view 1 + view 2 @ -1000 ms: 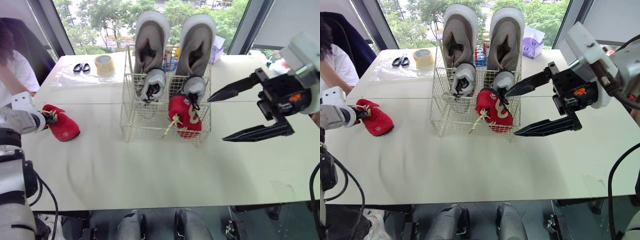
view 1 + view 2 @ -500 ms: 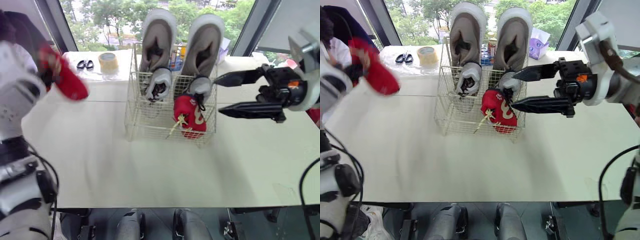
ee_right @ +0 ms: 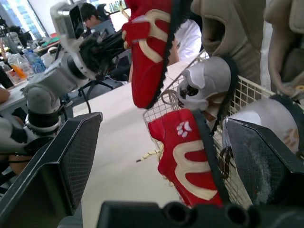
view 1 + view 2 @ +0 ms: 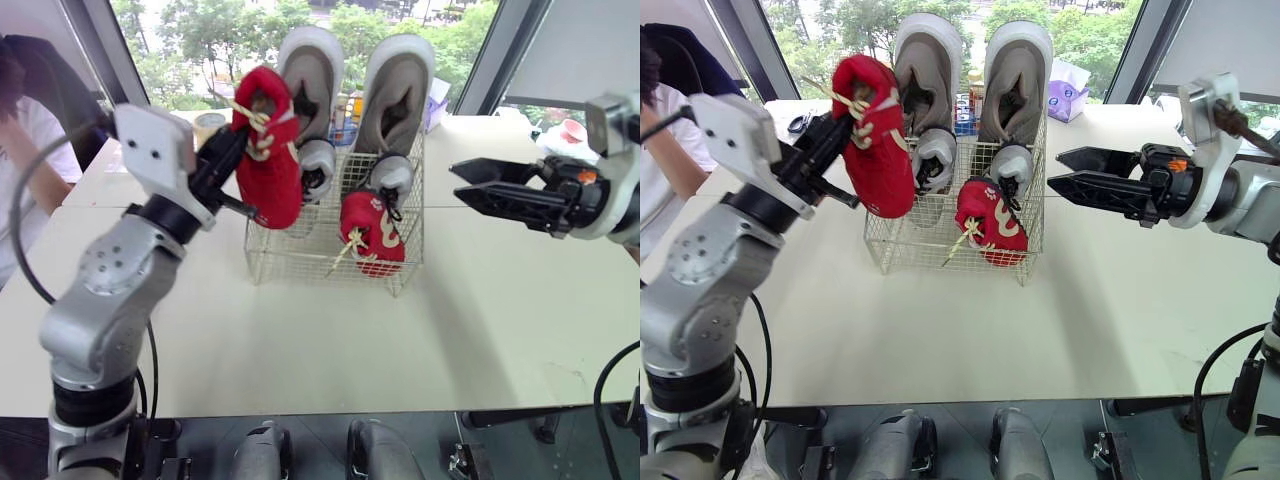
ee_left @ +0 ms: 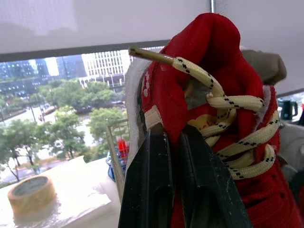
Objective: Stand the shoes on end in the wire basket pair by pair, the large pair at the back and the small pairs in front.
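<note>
Left gripper [image 4: 245, 170] is clamped on the collar of the loose red shoe [image 4: 270, 160], fingers [image 5: 147, 190] pinching it by the laces. A second ago that shoe lay on the table [image 4: 330, 340] at far left of the frame. Now it's in the air, toe down, centre-left of the frame, just above the wire basket [image 4: 300, 255] at its left side and overlapping the left large grey shoe [image 4: 305, 75]. Right gripper [image 4: 1055, 168] hangs open and empty, off to the right of the basket. Both large grey shoes stand at the back, the small grey pair [image 4: 318, 160] in front of them, and the other red shoe [image 4: 372, 232] sits front right. The front left slot looks free, so this is likely the last shoe. You need to lower it there beside its mate; watch the dangling lace doesn't catch on the wire.
</note>
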You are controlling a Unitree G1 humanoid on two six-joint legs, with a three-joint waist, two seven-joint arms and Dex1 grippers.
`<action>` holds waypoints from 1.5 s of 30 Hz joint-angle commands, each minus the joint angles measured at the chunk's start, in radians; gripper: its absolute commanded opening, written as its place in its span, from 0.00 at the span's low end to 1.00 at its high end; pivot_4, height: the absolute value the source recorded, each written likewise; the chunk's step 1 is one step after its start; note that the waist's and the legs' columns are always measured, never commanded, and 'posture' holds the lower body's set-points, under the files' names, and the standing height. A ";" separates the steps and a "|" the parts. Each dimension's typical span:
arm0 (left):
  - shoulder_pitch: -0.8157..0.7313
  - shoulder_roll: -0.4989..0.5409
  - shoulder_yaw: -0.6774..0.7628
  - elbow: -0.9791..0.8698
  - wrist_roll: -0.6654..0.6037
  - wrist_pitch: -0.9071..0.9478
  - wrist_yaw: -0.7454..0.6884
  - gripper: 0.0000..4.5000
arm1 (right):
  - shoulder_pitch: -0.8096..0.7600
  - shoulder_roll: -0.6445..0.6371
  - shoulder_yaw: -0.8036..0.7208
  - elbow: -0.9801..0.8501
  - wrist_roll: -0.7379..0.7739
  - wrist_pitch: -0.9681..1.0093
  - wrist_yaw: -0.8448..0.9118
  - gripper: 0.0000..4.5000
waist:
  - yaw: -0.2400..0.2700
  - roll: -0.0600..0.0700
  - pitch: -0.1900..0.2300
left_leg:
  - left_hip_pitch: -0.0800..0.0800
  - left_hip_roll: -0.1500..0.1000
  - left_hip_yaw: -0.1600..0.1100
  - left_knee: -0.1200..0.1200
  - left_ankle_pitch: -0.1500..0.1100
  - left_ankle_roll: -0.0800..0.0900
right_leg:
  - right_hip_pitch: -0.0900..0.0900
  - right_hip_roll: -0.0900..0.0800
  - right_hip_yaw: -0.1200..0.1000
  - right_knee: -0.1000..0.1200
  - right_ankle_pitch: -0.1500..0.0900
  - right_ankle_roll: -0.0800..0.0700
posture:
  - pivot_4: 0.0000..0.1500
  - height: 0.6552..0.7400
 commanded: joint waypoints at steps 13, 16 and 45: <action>0.226 -0.131 -0.230 0.204 0.424 -0.538 -0.085 0.01 | 0.063 -0.049 -0.101 -0.067 0.061 0.020 -0.068 1.00 | 0.001 0.000 0.000 | -0.001 0.000 0.000 0.000 -0.001 0.001 | 0.000 -0.001 0.000 -0.001 0.000 0.000 | 1.00 1.00; 0.263 -0.142 -0.217 0.191 0.438 -0.521 -0.085 0.01 | 0.083 -0.050 -0.112 -0.077 0.077 0.026 -0.081 1.00 | 0.002 0.000 0.000 | -0.001 0.001 -0.001 0.000 -0.001 0.001 | 0.000 -0.001 0.000 -0.001 0.000 0.000 | 1.00 1.00; 0.683 0.189 0.499 -0.054 -0.693 0.327 -0.187 0.99 | 0.358 -0.030 -0.094 -0.073 -0.004 -0.063 -0.025 1.00 | 0.008 0.003 -0.001 | 0.000 0.000 -0.003 0.000 -0.001 0.001 | 0.000 0.000 -0.001 -0.001 -0.004 -0.003 | 1.00 1.00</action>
